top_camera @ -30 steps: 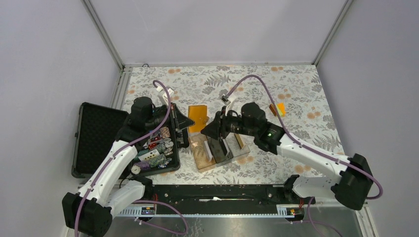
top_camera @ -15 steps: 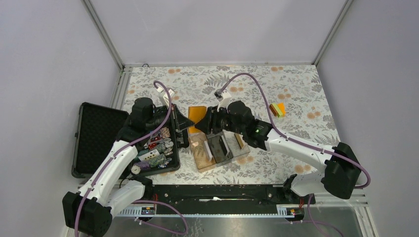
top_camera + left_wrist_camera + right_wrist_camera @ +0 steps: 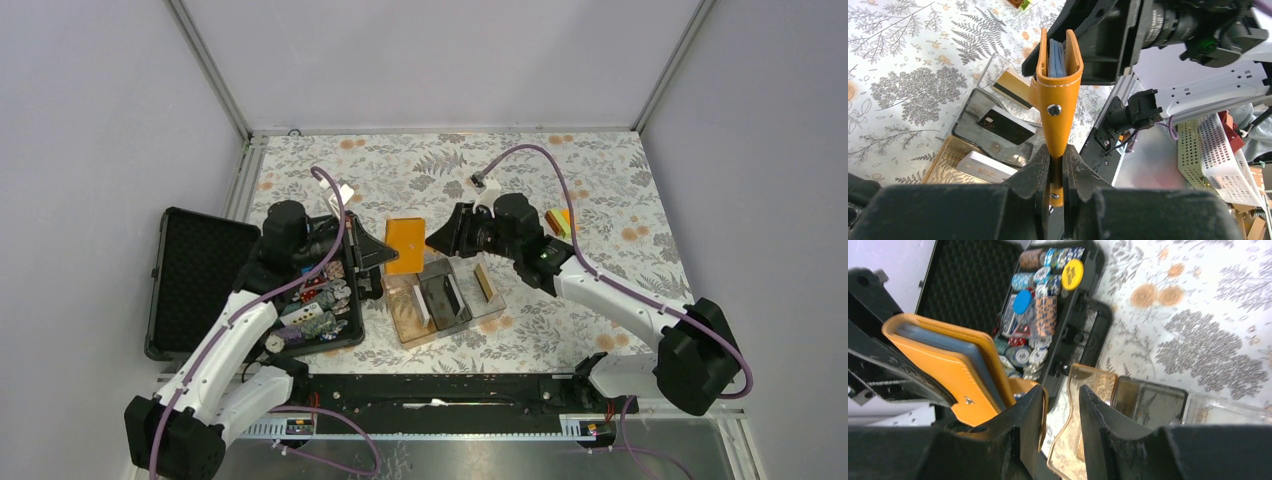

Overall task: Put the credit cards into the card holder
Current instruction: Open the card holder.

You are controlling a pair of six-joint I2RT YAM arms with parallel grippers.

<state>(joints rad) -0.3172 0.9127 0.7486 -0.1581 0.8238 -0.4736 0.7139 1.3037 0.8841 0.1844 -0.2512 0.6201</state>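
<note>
My left gripper [image 3: 1058, 148] is shut on the lower edge of the orange card holder [image 3: 1059, 95], holding it upright above the table [image 3: 600, 180]. A pale blue credit card [image 3: 1056, 56] stands inside its open top. From above, the card holder [image 3: 404, 245] sits between the left gripper [image 3: 383, 254] and my right gripper [image 3: 434, 242]. In the right wrist view the right gripper [image 3: 1061, 391] is open, right beside the card holder [image 3: 943, 365], with nothing gripped. More credit cards lie below: gold [image 3: 1013, 87], black [image 3: 1003, 127] and white [image 3: 983, 167].
A clear divided tray [image 3: 498, 305] holding the loose cards sits under the grippers. A black hard case [image 3: 200, 270] with round chips [image 3: 1045, 295] lies open to the left. A small orange and green block [image 3: 563, 222] lies at the right.
The right gripper moved from over the tray to the card holder, then drew back a little to the right. The left gripper kept its hold and barely moved the card holder.
</note>
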